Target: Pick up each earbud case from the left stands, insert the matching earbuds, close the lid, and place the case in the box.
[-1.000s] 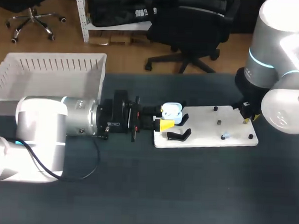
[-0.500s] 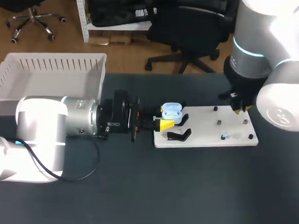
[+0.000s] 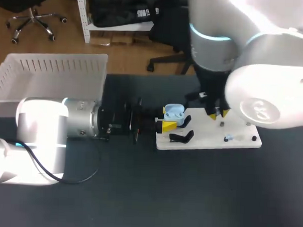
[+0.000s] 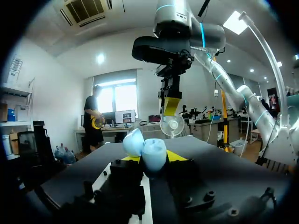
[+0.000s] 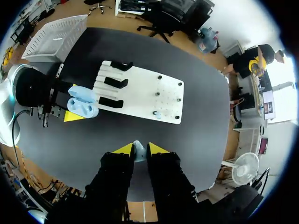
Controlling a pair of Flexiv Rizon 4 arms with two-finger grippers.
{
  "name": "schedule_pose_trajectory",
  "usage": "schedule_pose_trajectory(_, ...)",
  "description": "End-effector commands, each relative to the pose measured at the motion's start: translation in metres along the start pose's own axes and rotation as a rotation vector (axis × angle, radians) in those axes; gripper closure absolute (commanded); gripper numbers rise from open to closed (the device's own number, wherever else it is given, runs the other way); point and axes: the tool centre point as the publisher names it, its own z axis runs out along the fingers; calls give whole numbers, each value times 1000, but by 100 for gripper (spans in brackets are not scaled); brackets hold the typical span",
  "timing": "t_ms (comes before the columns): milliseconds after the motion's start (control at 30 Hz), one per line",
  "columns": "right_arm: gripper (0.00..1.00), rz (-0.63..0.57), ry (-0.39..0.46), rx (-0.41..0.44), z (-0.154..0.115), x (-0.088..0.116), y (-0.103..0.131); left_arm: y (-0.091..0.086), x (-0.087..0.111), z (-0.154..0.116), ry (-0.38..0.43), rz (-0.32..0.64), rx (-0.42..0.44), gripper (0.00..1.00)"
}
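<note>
At the left edge of the white board (image 3: 211, 132), left fingers (image 3: 167, 126) were clamped on the earbud case (image 3: 173, 113), with one yellow tip on each side of the base. The lid (image 4: 133, 141) was hinged open and the wells faced up. The case was off the black stands (image 3: 181, 137), held just beside them over the worktop (image 3: 138, 193).

Right fingers (image 5: 124, 149) were closed on one pale-blue earbud (image 5: 138, 152), pinched between the tips. They hung over the board, apart from the case. A second earbud (image 3: 229, 138) lay on the board among the pegs. The box (image 3: 47, 71) sat at the far left, beside the left arm.

Handling, my read:
- **Case:** it looked light, with a hard, glossy, rounded shell, so probably slippery. The grip across the base sides looked right. I'd stay off the lid, since the hinge is likely the weak point.
- **Insertion load:** downward push could twist the case in the grip, so press straight into the well.
- **Earbud:** it looked tiny, rigid and smooth, and easy to flick out. Best held by the body with the seating end free. I couldn't tell its orientation from these views.
- **Lid:** I'd close it with a light push on the free edge.
</note>
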Motion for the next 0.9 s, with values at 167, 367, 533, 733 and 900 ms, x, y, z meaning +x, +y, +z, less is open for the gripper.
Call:
schedule_pose_trajectory(167, 100, -9, -3, 37, -17, -4, 44, -2, 1, 0, -2, 4, -8, 100)
schedule_pose_trajectory(367, 100, -9, -3, 37, -17, -4, 44, -2, 1, 0, -2, 4, -8, 100)
schedule_pose_trajectory(533, 100, -9, -3, 37, -17, -4, 44, -2, 1, 0, -2, 4, -8, 100)
schedule_pose_trajectory(733, 100, 126, 34, 50, -20, -15, 47, -2, 1, 0, -2, 4, -8, 100)
schedule_pose_trajectory(900, 100, 527, 5, 32, -40, -31, 47, -2, 1, 0, -2, 4, -8, 100)
